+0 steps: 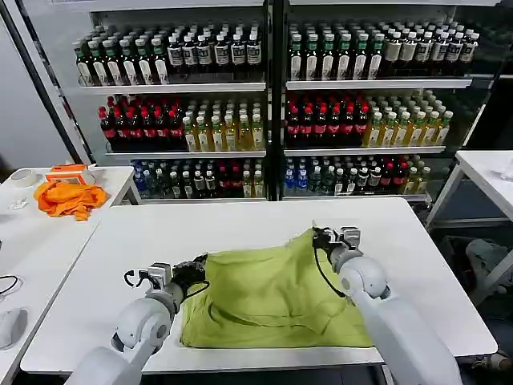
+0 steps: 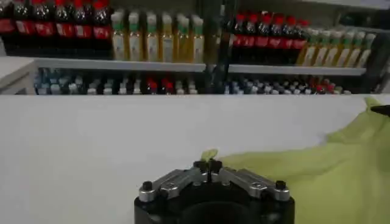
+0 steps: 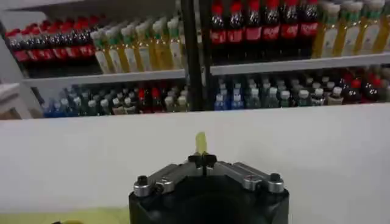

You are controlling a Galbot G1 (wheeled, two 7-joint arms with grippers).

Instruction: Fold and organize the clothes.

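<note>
T-shirt (image 1: 276,293) lies crosswise, pinched by left claw (image 1: 195,265) and right claw (image 1: 318,235).

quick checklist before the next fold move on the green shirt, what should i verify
1. Left gripper pinching the T-shirt edge: ok, fingers closed on fabric in the left wrist view.
2. Right gripper holding the far corner: ok, a strip of fabric sticks out between its closed fingers.
3. Shirt fully on the white table: ok, though its near hem lies close to the front edge.
4. Shirt flat: not ok, it is bunched and lifted at the right grip.
5. Orange cloth out of the way: ok, on the side table.
6. Printed graphic side: cannot tell.
</note>
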